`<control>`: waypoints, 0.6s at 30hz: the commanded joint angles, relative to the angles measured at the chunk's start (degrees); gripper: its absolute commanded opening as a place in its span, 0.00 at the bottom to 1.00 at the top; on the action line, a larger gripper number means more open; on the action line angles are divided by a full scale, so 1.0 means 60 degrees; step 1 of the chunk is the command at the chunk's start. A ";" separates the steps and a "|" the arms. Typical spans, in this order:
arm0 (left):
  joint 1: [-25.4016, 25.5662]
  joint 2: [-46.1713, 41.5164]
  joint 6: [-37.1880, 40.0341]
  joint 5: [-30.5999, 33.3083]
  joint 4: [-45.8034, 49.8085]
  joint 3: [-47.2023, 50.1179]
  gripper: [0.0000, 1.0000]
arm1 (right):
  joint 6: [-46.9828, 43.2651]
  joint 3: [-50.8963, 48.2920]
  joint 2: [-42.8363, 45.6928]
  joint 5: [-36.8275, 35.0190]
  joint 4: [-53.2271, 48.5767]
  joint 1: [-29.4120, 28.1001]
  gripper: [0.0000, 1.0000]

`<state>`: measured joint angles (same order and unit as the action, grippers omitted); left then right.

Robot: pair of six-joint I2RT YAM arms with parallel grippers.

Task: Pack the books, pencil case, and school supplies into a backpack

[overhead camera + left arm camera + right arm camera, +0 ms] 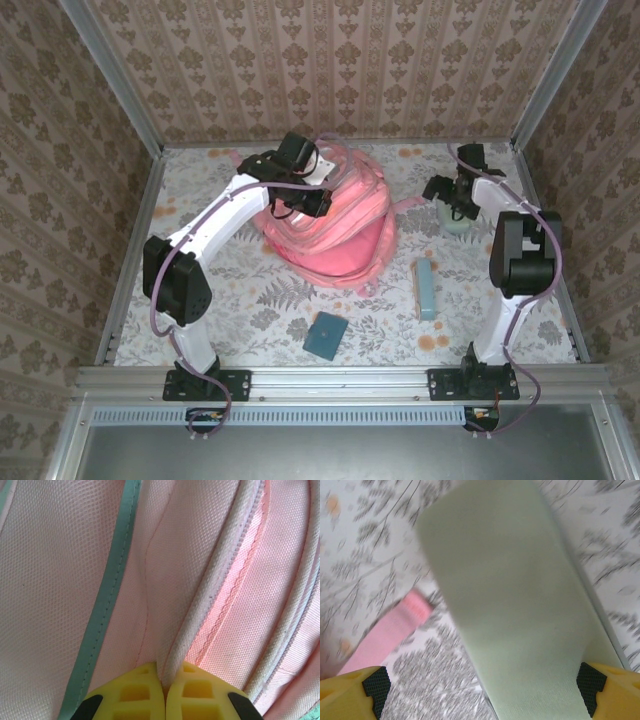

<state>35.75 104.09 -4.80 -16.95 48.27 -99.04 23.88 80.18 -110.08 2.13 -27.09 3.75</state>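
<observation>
My left claw point(165, 682) is shut tight, its 2 yellow fingers point(135, 695) pressed together on a pale, cord-like seam ridge point(200, 615) of the big pink fabric backpack point(60, 580). The ridge runs straight out from between my fingertips. Ahead of this claw and off to its left, a strip of teal piping point(107, 600) crosses the pink weave. From above, the left claw point(305, 198) sits on top of the backpack point(340, 240), which lies as a heap on the flower-patterned table point(250, 290).

My right claw point(482, 700) is spread as wide as it goes and holds nothing. The pale mint-green soft pencil case point(510, 595) lies directly beneath it and stretches away ahead between the 2 fingers. My right-hand finger point(612, 685) is at the pouch's edge, but the view is too blurred to tell whether it touches. My left-hand finger point(350, 690) stands clear of the pouch over bare cloth. A pink strap point(390, 630) lies on the table ahead of that left-hand finger.

Seen from above, the right claw point(455, 205) hangs over the pencil case point(457, 222). The long slim pale-teal bar-shaped box point(426, 288) lies nearer my base than this claw. The small square dark-teal pad point(325, 335) lies nearer still, off toward my left arm's side.
</observation>
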 commanded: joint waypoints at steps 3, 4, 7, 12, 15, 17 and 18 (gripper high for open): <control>-0.0097 -0.0732 -0.0255 -0.0864 -0.0697 0.0055 0.00 | 0.0025 -0.0692 0.0938 -0.0801 -0.0517 -0.0408 0.99; -0.0102 -0.0751 -0.0269 -0.0872 -0.0720 0.0105 0.00 | -0.0094 -0.0720 0.1049 -0.1060 -0.0566 -0.0445 1.00; -0.0113 -0.0770 -0.0328 -0.0939 -0.0806 0.0194 0.00 | -0.0190 -0.0722 0.1176 -0.1489 -0.0751 -0.0449 0.99; -0.0130 -0.0792 -0.0372 -0.1011 -0.0796 0.0230 0.00 | -0.0190 -0.0722 0.0971 -0.1928 -0.0969 -0.0767 1.00; -0.0142 -0.0811 -0.0373 -0.0998 -0.0754 0.0219 0.00 | -0.0161 -0.0755 0.0783 -0.2237 -0.1007 -0.0889 1.00; -0.0150 -0.0835 -0.0376 -0.0998 -0.0763 0.0239 0.00 | -0.0063 -0.0823 0.0624 -0.2462 -0.1035 -0.0850 1.00; -0.0157 -0.0846 -0.0369 -0.0998 -0.0754 0.0235 0.00 | -0.0020 -0.0850 0.0556 -0.2556 -0.1048 -0.0845 1.00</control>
<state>35.07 103.42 -5.63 -19.11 46.68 -97.43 23.75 76.27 -105.12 -9.17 -31.11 -1.43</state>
